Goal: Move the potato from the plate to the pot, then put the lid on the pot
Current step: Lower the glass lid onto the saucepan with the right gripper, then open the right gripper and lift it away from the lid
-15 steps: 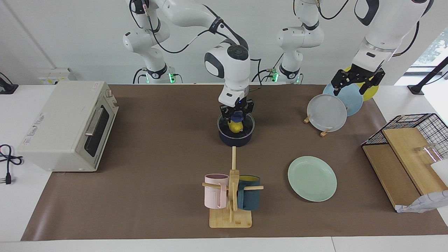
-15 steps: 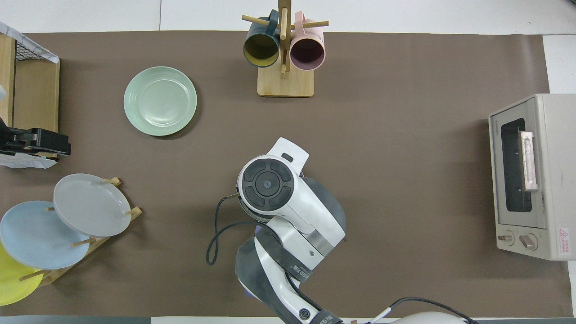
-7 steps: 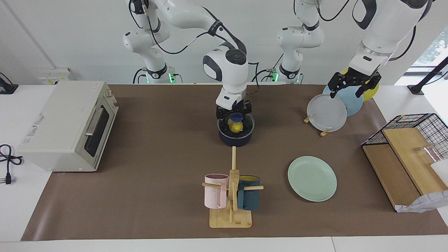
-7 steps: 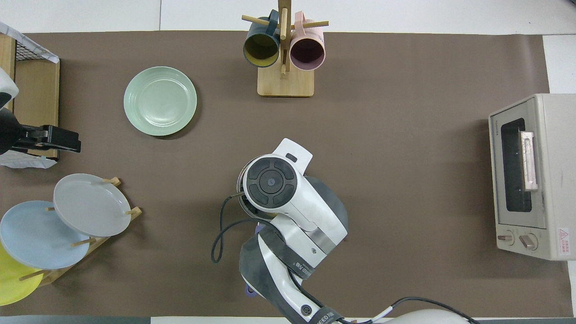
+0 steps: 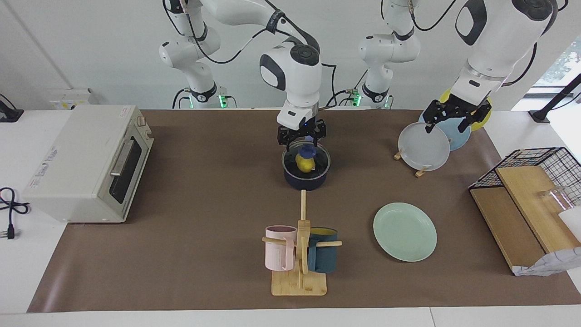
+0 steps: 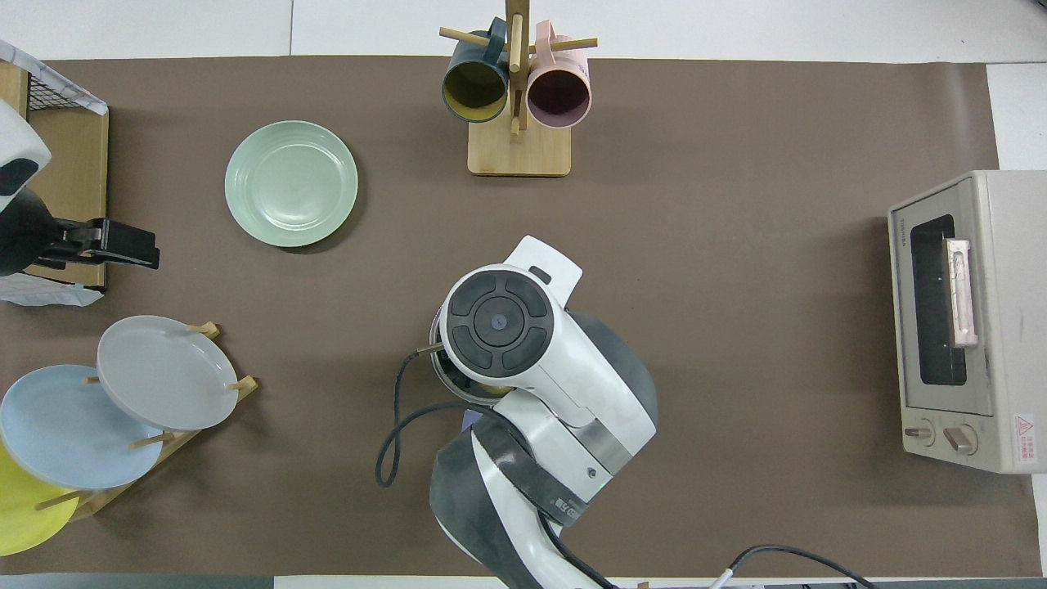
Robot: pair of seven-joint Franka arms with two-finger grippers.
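The dark blue pot (image 5: 306, 178) stands mid-table with the glass lid (image 5: 318, 160) resting on it, blue knob (image 5: 307, 151) up. The yellow potato (image 5: 305, 165) shows through the glass inside the pot. My right gripper (image 5: 302, 136) hangs open just above the knob, not touching it. In the overhead view the right arm covers the pot except a sliver of rim (image 6: 436, 370). The mint-green plate (image 5: 405, 231) lies empty toward the left arm's end (image 6: 291, 183). My left gripper (image 5: 450, 121) is open and empty, raised beside the plate rack.
A toaster oven (image 5: 86, 163) stands at the right arm's end. A mug tree (image 5: 299, 254) with a pink and a teal mug stands farther from the robots than the pot. A rack (image 5: 424, 146) holds grey, light blue and yellow plates. A wire basket and wooden boards (image 5: 531, 200) are at the left arm's end.
My right gripper has risen from around the lid's knob to just above it, leaving the lid on the pot. My left gripper has shifted slightly beside the plate rack.
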